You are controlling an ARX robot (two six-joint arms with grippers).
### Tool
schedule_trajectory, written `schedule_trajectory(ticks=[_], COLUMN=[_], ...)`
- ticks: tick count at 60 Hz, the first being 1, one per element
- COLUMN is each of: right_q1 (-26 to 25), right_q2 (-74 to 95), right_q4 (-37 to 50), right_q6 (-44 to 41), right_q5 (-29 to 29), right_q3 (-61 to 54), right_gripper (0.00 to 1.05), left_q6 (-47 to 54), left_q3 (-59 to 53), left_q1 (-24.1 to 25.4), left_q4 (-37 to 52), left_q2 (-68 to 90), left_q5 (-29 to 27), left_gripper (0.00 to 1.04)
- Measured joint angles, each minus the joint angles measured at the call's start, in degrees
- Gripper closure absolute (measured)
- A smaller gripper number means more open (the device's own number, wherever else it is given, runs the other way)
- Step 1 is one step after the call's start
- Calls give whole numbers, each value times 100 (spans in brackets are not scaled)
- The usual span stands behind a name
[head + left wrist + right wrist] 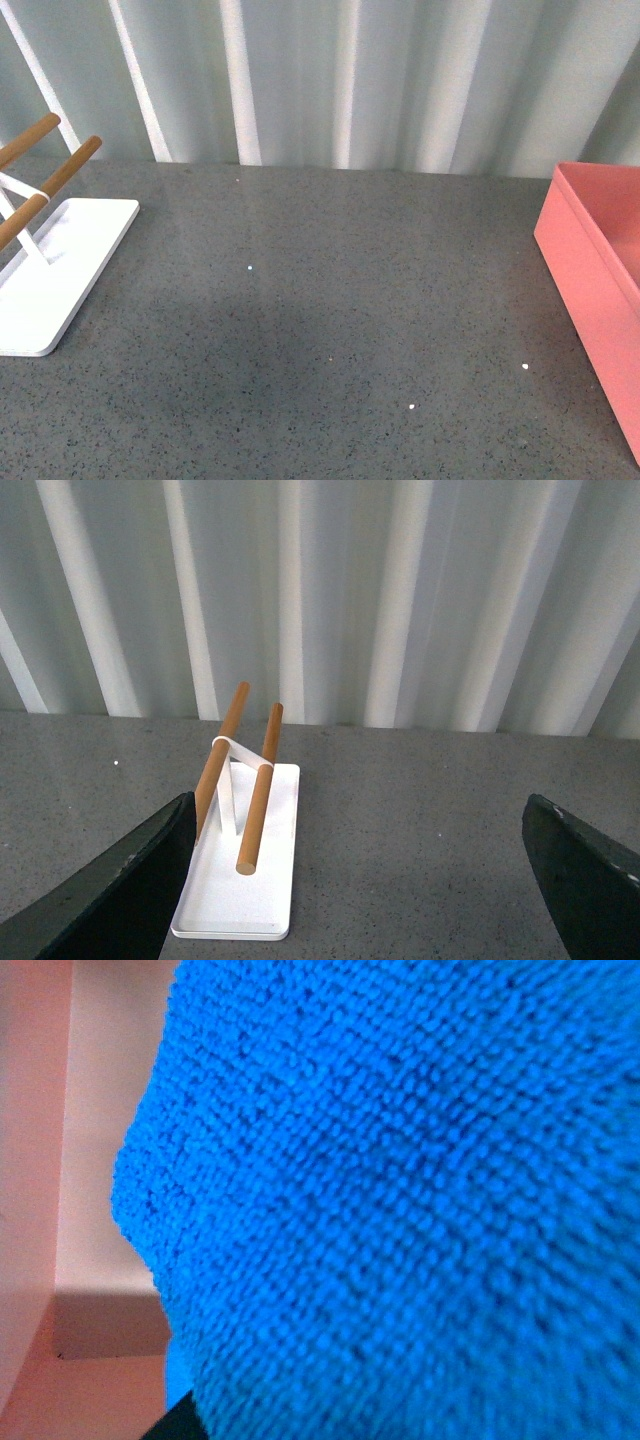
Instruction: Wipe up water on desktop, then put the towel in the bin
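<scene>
The blue fluffy towel point(400, 1190) fills nearly the whole right wrist view, very close to the camera. My right gripper is partly open at it and hidden behind it; only a dark sliver of a finger point(172, 1428) shows. Beside the towel I see the bin's pink inner walls point(60, 1160), so the towel hangs over or inside the bin. In the front view the bin point(590, 280) stands at the right edge of the dark grey speckled desktop point(320, 300), and neither arm shows. My left gripper point(355, 900) is open and empty above the desktop point(420, 830).
A white rack with wooden bars point(60, 270) stands at the desktop's left; it also shows ahead of my left gripper point(240, 860). A few small white specks point(525, 367) lie on the desktop. A pale corrugated wall point(330, 80) runs behind.
</scene>
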Motion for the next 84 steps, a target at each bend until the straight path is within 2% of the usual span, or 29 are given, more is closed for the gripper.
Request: schedule_trajectory(ticks=[6, 16, 44, 49, 50, 51, 55, 59, 61, 65, 73, 84], right_q1=[0, 0, -2, -90, -92, -85, -2, 105, 153, 275, 415, 601], right_q2=[0, 0, 0, -435, -632, -767, -1123, -1360, -1541, -2079, -2496, -3331], right_q4=[0, 0, 4, 2151, 3091, 3696, 5858, 7941, 8651, 9191, 9274, 9256], right_q6=[0, 2, 0, 706, 1019, 1202, 1641, 1847, 1915, 2004, 2033, 2044], right_q5=[0, 2, -4, -1386, -1893, -2085, -2345, -2293, -2256, -2151, -2000, -1829], right_q3=[0, 0, 0, -1145, -1735, -2124, -3344, -4148, -4404, -4940, -5654, -6428], right_gripper=[45, 5, 7, 18, 24, 27, 40, 52, 59, 77, 102, 101], left_q6=[0, 0, 0, 0, -2, 0, 0, 0, 0, 0, 0, 0], left_q3=[0, 0, 0, 0, 0, 0, 0, 0, 0, 0, 0, 0], left_q1=[0, 0, 0, 0, 0, 0, 0, 0, 0, 0, 0, 0], left_q4=[0, 0, 0, 0, 0, 0, 0, 0, 0, 0, 0, 0], left_q2=[0, 0, 0, 0, 0, 0, 0, -2, -2, 0, -7, -7], left_q5=[0, 0, 0, 0, -17, -15, 0, 2, 0, 0, 0, 0], left_gripper=[7, 7, 7, 7, 7, 7, 7, 7, 7, 7, 7, 7])
